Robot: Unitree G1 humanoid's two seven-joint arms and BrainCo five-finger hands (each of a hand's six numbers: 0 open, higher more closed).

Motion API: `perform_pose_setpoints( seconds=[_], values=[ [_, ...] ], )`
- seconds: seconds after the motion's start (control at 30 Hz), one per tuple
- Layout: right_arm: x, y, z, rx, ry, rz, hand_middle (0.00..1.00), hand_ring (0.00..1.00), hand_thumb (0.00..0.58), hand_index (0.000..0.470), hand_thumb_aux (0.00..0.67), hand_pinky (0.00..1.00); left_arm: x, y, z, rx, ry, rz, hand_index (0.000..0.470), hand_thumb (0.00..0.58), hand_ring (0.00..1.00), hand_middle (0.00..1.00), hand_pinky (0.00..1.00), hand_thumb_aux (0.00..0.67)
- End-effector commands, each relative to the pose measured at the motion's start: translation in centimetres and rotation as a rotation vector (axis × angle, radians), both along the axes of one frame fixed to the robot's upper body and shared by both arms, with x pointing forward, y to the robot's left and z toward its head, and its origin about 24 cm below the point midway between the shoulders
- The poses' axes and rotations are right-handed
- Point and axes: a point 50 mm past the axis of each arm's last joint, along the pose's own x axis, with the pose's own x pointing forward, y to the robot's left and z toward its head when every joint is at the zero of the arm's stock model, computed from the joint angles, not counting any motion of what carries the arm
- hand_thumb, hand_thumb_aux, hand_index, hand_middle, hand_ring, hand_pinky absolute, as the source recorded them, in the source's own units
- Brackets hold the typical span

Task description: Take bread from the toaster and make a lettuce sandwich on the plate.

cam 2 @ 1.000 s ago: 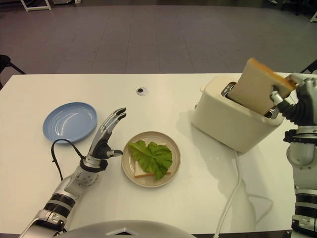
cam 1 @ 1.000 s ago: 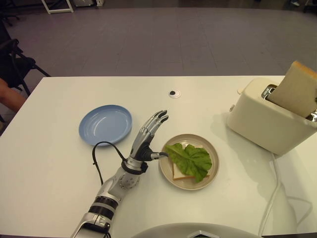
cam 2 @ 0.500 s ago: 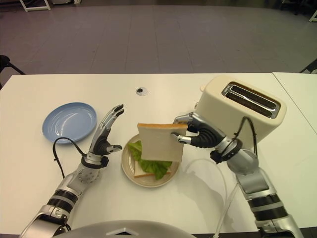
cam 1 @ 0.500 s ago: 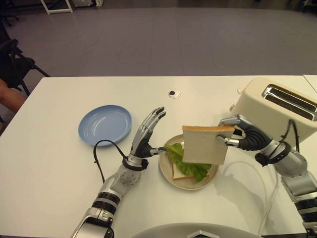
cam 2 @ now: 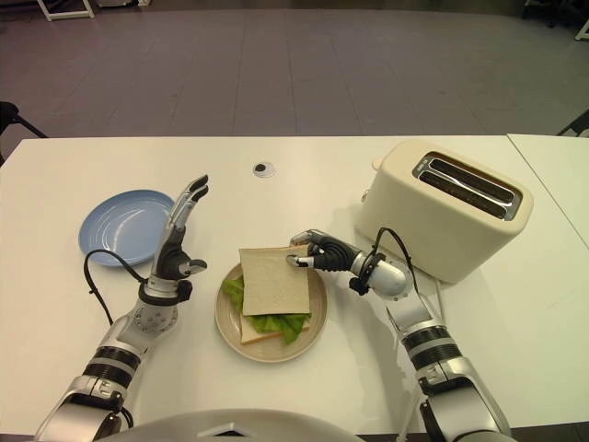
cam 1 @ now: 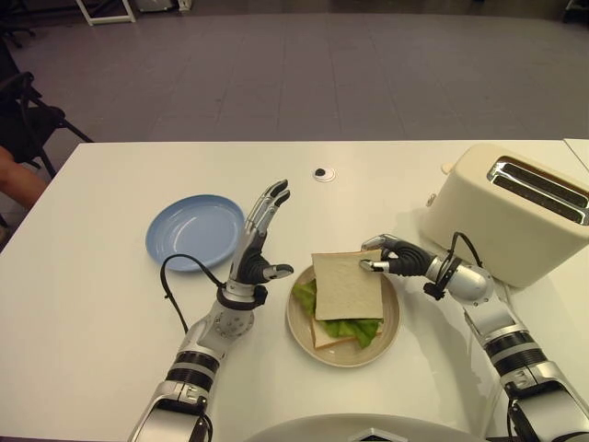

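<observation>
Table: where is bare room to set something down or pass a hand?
Free: the far strip between the blue plate and the toaster, and the near-left corner of the table. Crowded: round the sandwich plate, flanked by the left hand and the right hand on the bread.

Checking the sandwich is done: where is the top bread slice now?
The top slice lies mid-view on the lettuce on the beige plate, its far right corner pinched by the right hand, with the toaster to its right.
</observation>
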Motion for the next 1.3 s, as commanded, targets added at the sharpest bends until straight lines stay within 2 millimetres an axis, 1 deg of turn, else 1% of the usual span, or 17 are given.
perform_pose_setpoints(
  seconds=[0.03,0.2,0.37,0.5,0.6,0.73,0.87,0.93,0.97,1.0,1.07,1.1,1.13,1.17,1.2,1.23,1.3],
  values=[
    [0.4,-0.3,1.9,0.137,0.032,-0.007,0.98,0.98,0.58,0.47,0.67,0.98,0.4,0.3,-0.2,0.008,0.014,0.008,0.0,0.0,0.0,0.0,0.0,0.0],
    [-0.1,0.1,2.3,0.223,0.136,0.046,0.98,0.98,0.58,0.47,0.67,0.98,0.4,0.4,0.0,0.018,0.0,-0.009,0.0,0.0,0.0,0.0,0.0,0.0],
    [-1.6,1.0,0.3,0.099,0.207,0.13,0.98,0.98,0.58,0.47,0.67,0.98,-0.2,0.3,0.8,0.068,-0.046,-0.048,0.0,0.0,0.0,0.0,0.0,0.0],
    [-1.0,0.9,-1.2,-0.016,0.165,0.068,0.98,0.98,0.58,0.47,0.67,0.98,-0.9,-0.1,1.4,0.117,-0.075,-0.089,0.0,0.0,0.0,0.0,0.0,0.0],
    [-0.7,1.1,-1.6,-0.065,0.105,0.02,0.98,0.98,0.58,0.47,0.67,0.98,-2.3,-1.4,1.4,0.236,-0.104,-0.186,0.0,0.0,0.0,0.0,0.0,0.0],
    [-1.4,2.0,-2.1,-0.053,0.103,0.029,0.98,0.98,0.58,0.47,0.67,0.98,-5.5,-2.5,-0.3,0.51,-0.049,-0.379,0.0,0.0,0.0,0.0,0.0,0.0],
    [-1.9,2.5,-2.4,-0.048,0.114,0.046,0.98,0.98,0.58,0.47,0.67,0.98,-8.1,-2.5,-4.0,0.756,0.181,-0.566,0.0,0.0,0.0,0.0,0.0,0.0],
    [-2.0,2.7,-2.4,-0.045,0.114,0.055,0.98,0.98,0.58,0.47,0.67,0.98,-8.7,-2.0,-5.6,0.822,0.305,-0.603,0.0,0.0,0.0,0.0,0.0,0.0],
    [-2.0,2.8,-2.4,-0.045,0.115,0.058,0.98,0.98,0.58,0.47,0.67,0.98,-8.8,-1.7,-5.9,0.825,0.342,-0.605,0.013,0.031,0.0,0.0,0.0,0.018],
    [-2.1,2.8,-2.4,-0.046,0.115,0.06,0.98,0.98,0.58,0.47,0.67,0.98,-8.7,-1.6,-6.1,0.825,0.369,-0.601,0.002,0.005,0.0,0.0,0.0,0.003],
    [-2.2,2.7,-2.2,-0.041,0.104,0.055,0.98,0.98,0.58,0.47,0.67,0.98,-8.3,-1.1,-6.7,0.844,0.417,-0.59,0.0,0.0,0.0,0.0,0.0,0.0],
    [-2.2,2.7,-1.9,-0.028,0.087,0.048,0.96,0.96,0.58,0.47,0.67,0.96,-8.1,-1.0,-6.9,0.852,0.433,-0.583,0.0,0.0,0.0,0.0,0.0,0.0],
    [-2.2,2.7,-1.5,-0.01,0.072,0.044,0.78,0.78,0.58,0.47,0.67,0.78,-7.8,-1.0,-7.0,0.85,0.444,-0.577,0.0,0.0,0.0,0.0,0.0,0.0],
    [-2.2,2.6,-0.9,0.004,0.046,0.042,0.0,0.0,0.494,0.289,0.413,0.0,-7.7,-1.1,-7.1,0.842,0.453,-0.577,0.0,0.0,0.0,0.0,0.0,0.0],
    [-2.2,2.4,0.0,0.019,-0.007,0.032,0.0,0.0,0.0,0.0,0.0,0.0,-7.7,-1.2,-7.2,0.833,0.464,-0.586,0.0,0.0,0.0,0.0,0.0,0.0],
    [-2.2,2.1,1.1,0.037,-0.069,0.018,0.0,0.0,0.0,0.0,0.0,0.0,-7.8,-1.2,-7.2,0.825,0.472,-0.595,0.0,0.0,0.0,0.0,0.0,0.0],
    [-1.6,1.1,4.9,0.103,-0.273,-0.098,0.0,0.0,0.0,0.0,0.0,0.0,-8.0,-1.2,-7.4,0.818,0.498,-0.609,0.0,0.0,0.0,0.0,0.0,0.0]
  ],
)
